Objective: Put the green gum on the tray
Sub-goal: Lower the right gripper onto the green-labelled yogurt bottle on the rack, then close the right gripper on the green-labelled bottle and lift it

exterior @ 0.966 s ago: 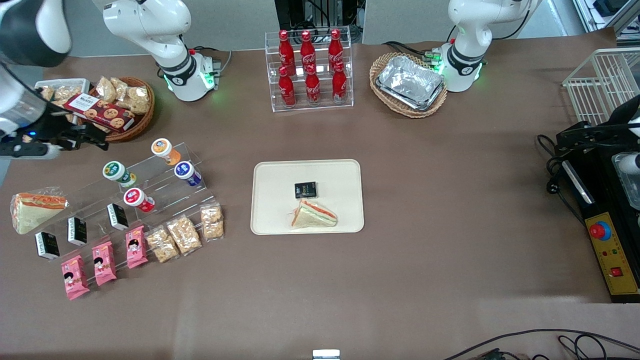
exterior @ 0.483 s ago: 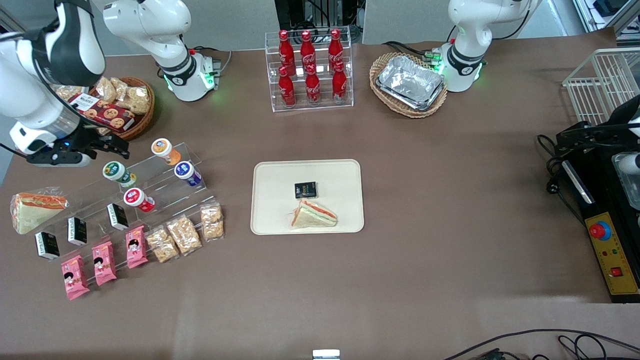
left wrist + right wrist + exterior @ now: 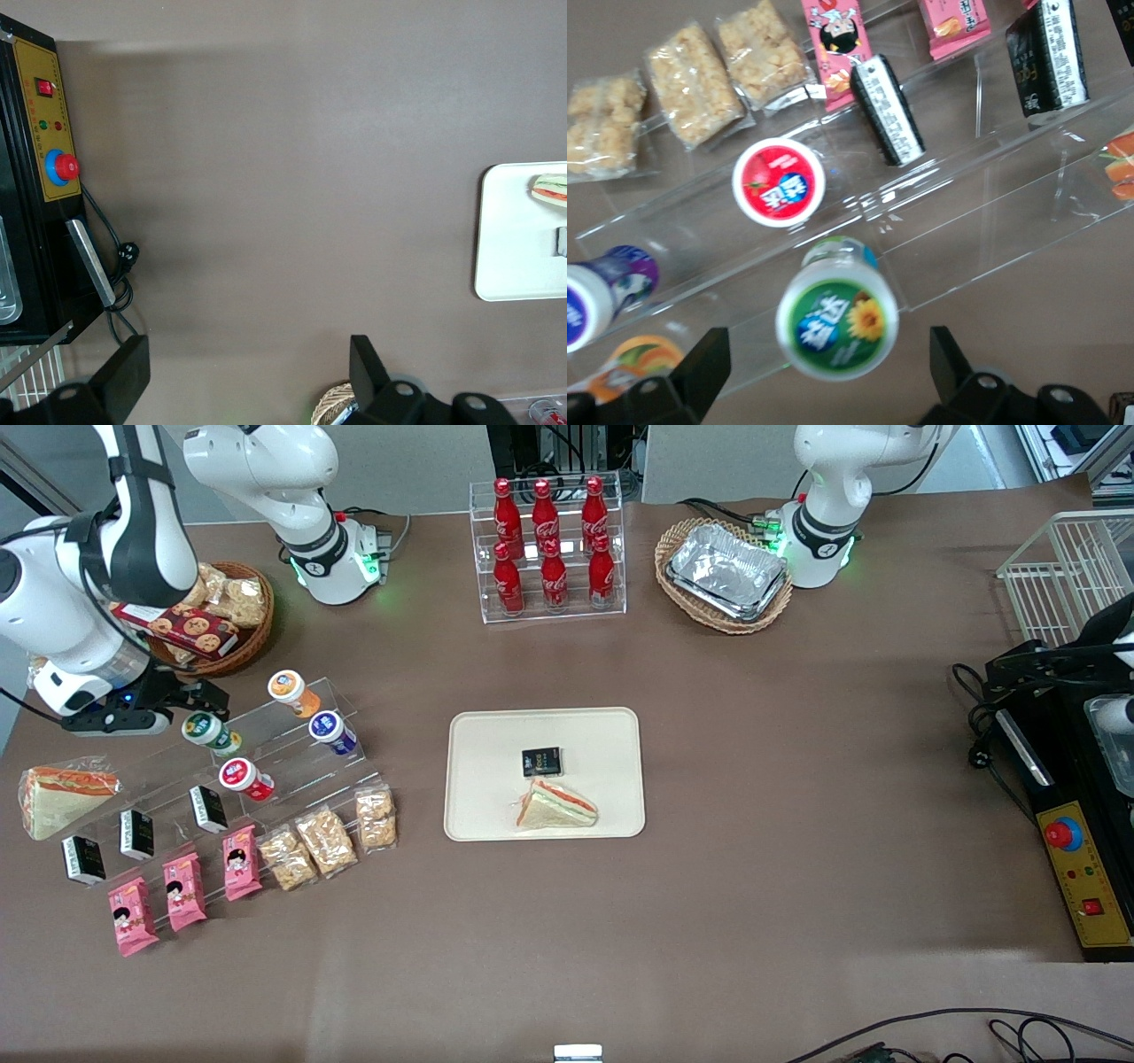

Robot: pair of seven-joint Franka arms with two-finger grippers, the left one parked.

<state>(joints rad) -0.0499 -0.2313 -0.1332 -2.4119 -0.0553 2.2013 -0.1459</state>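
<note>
Both fingers spread, gripper (image 3: 824,367) hovers over green gum (image 3: 836,320) on clear stand (image 3: 266,755)

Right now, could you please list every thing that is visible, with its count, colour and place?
green gum: 1, green-ringed white lid, clear stepped rack
other gum jars: 3, orange, blue and red lids, same rack
black packets: 3, rack's lower step
pink packets: 3, nearest the camera
clear snack bags: 3, beside pink packets
wrapped sandwich: 1, working arm's end
tray: 1, cream, table middle, holding a sandwich and a black packet
cola bottles: 6, red, clear stand
wicker baskets: 2, one with snacks, one with foil trays
control box: 1, black-yellow, parked arm's end
gripper: 1, black, open, just above green gum
</note>
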